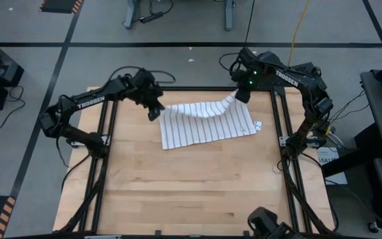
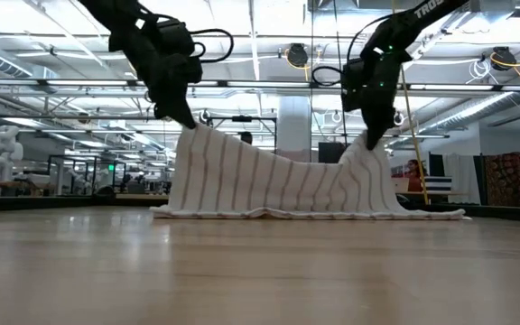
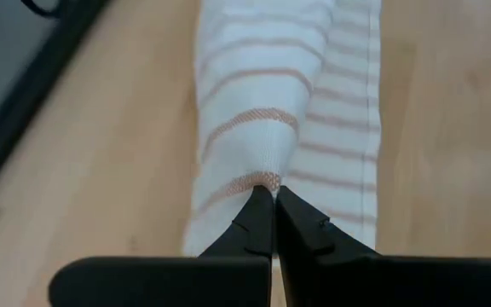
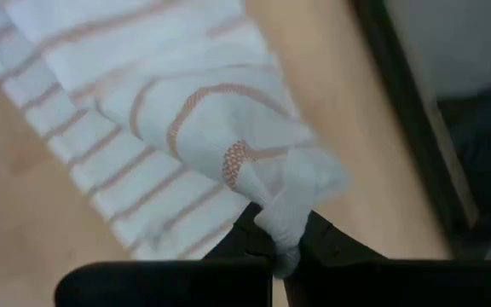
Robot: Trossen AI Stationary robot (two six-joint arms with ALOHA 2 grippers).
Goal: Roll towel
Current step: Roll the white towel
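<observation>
Left gripper (image 3: 273, 194), right gripper (image 4: 281, 234) pinch towel (image 1: 204, 123) corners tight (low view alone shows lift).

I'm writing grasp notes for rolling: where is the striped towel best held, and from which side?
By its two far corners, pinched from above, as the left end effector and right end effector hold the towel: lifting that edge leaves the near edge on the table.
</observation>
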